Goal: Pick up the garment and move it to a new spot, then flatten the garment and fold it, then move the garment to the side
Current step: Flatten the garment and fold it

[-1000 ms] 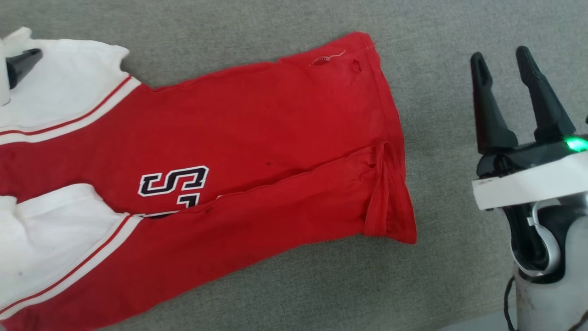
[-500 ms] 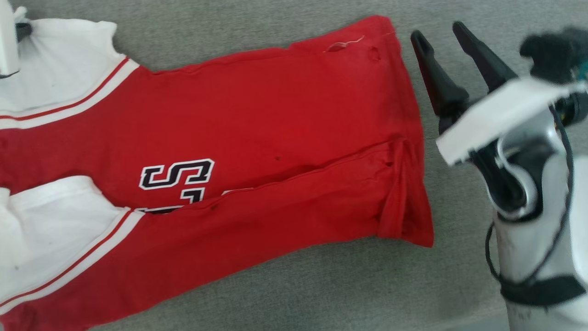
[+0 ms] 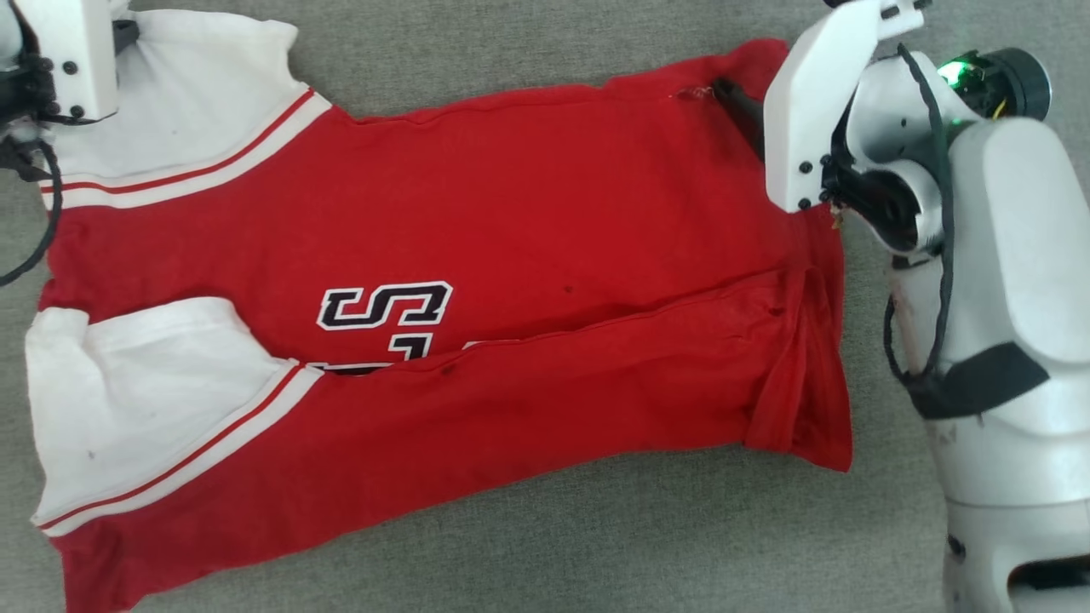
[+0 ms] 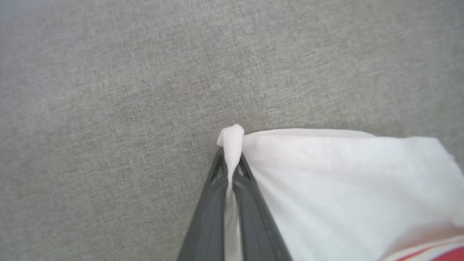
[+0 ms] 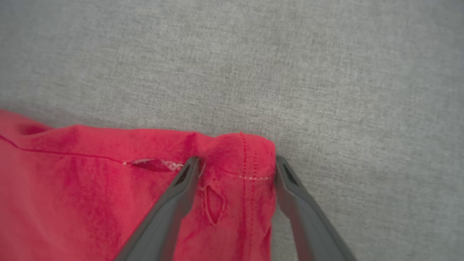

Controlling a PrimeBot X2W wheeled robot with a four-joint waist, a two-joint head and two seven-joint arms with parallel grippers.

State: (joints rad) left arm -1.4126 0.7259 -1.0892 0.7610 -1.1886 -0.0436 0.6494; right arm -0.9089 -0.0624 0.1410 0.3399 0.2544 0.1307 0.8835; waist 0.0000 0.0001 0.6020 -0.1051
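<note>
Your left end effector clamps a white sleeve corner of the red shirt; your right end effector, wide, straddles its hem corner. The shirt lies lengthwise between them on the grey surface.

Head view: high, looking down over garment. Wrist views: close, low-angle, each sharing one garment corner.

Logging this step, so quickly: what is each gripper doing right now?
Left gripper: shut on the garment, pinching a white sleeve corner.
Right gripper: open, fingers straddling the garment's red corner, not yet gripping.
</note>
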